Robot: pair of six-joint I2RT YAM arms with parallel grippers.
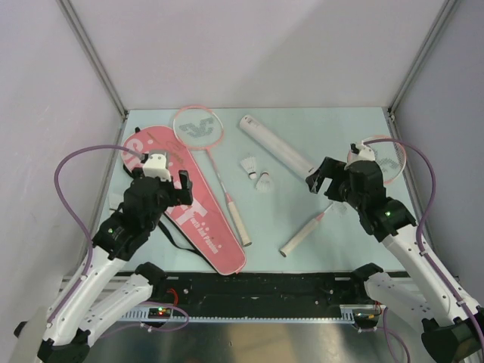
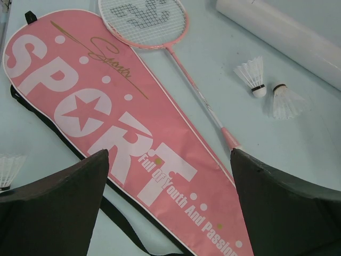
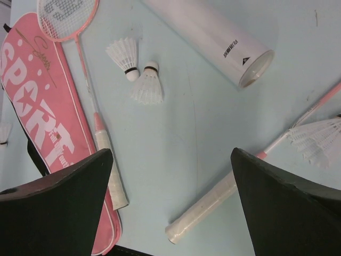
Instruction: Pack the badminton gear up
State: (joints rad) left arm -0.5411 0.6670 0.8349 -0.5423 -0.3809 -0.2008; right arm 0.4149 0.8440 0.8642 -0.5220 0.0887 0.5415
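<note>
The pink "SPORT" bag [image 1: 198,219] lies flat at the left with its black strap; it also shows in the left wrist view [image 2: 106,112]. One pink-rimmed racket [image 1: 198,126] lies beside it, its handle [image 3: 109,170] along the bag's edge. The second racket's handle [image 1: 302,235] lies right of centre, and its head [image 1: 387,160] is partly under my right arm. Two white shuttlecocks [image 1: 249,165] [image 1: 263,181] lie mid-table. The white tube [image 1: 277,144] lies behind them. My left gripper [image 1: 162,180] [image 2: 169,160] hovers open over the bag. My right gripper [image 1: 321,178] [image 3: 171,160] hovers open above the second racket's handle.
Another white shuttlecock [image 3: 319,141] lies by the second racket's shaft, and one more [image 2: 8,170] lies left of the bag. Grey walls enclose the pale blue table [image 1: 340,128] on three sides. A black rail [image 1: 265,287] runs along the near edge.
</note>
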